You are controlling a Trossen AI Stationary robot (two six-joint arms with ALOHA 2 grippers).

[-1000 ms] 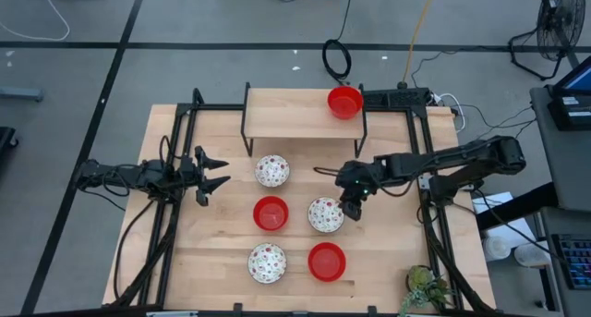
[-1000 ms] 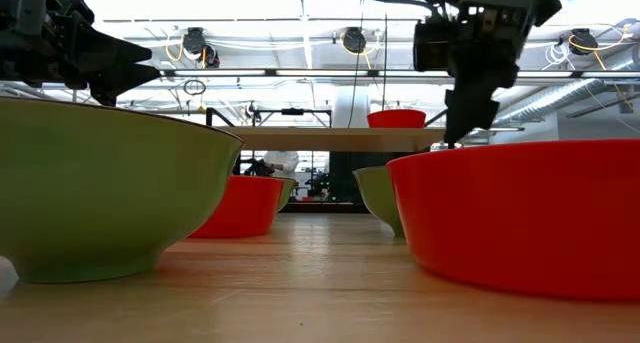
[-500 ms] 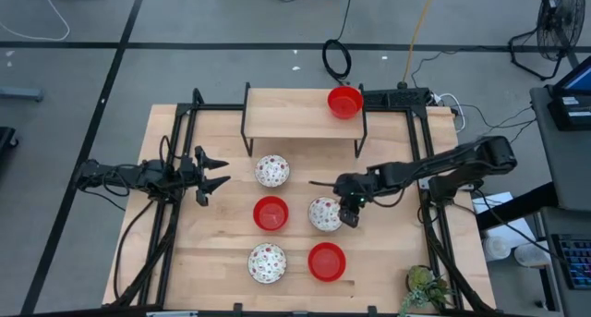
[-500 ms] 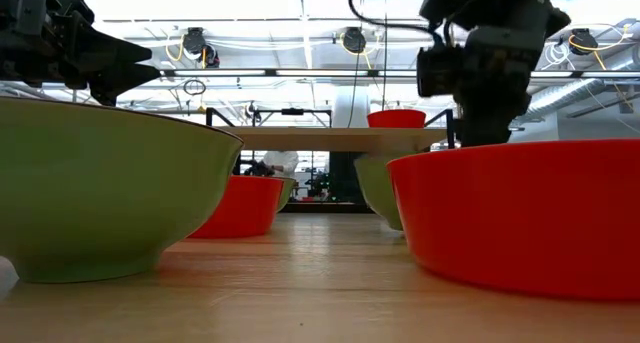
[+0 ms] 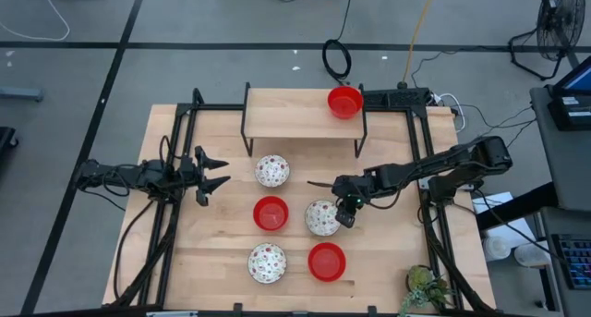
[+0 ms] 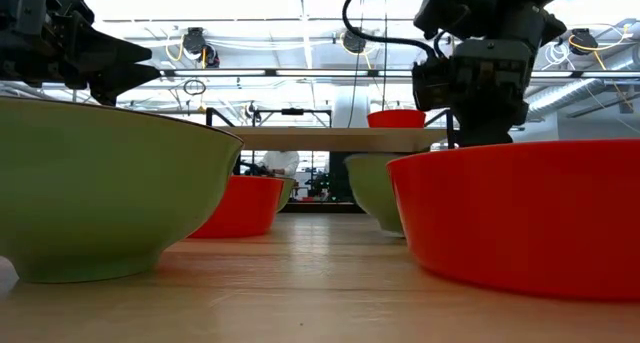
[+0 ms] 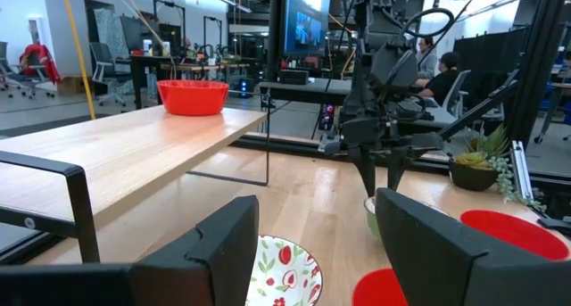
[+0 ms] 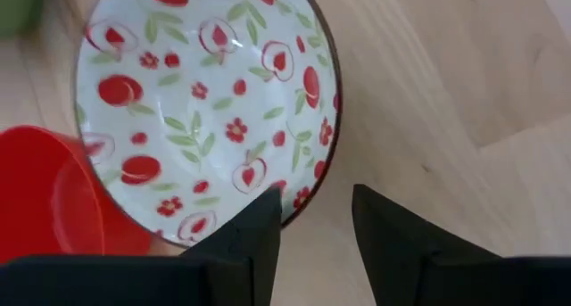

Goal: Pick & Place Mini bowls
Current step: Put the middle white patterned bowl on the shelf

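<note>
**Wooden table, six bowls, one rim between my right fingers**

Wood tabletop [image 5: 388,262] carries five mini bowls in the open and a raised shelf [image 5: 286,118] holding a sixth, red one [image 5: 344,102]. I have the left gripper [image 5: 219,170] parked partly open and empty at the left edge, well apart from the work. My right gripper [image 5: 345,216] is down at the speckled bowl [image 5: 322,217] in the middle row, which sits just beside the red centre bowl [image 5: 271,213]. Its fingers [image 8: 259,230] are partly apart and straddle the near rim, one inside, one outside. I think they aren't yet pinching; contact is hard to judge.
</note>
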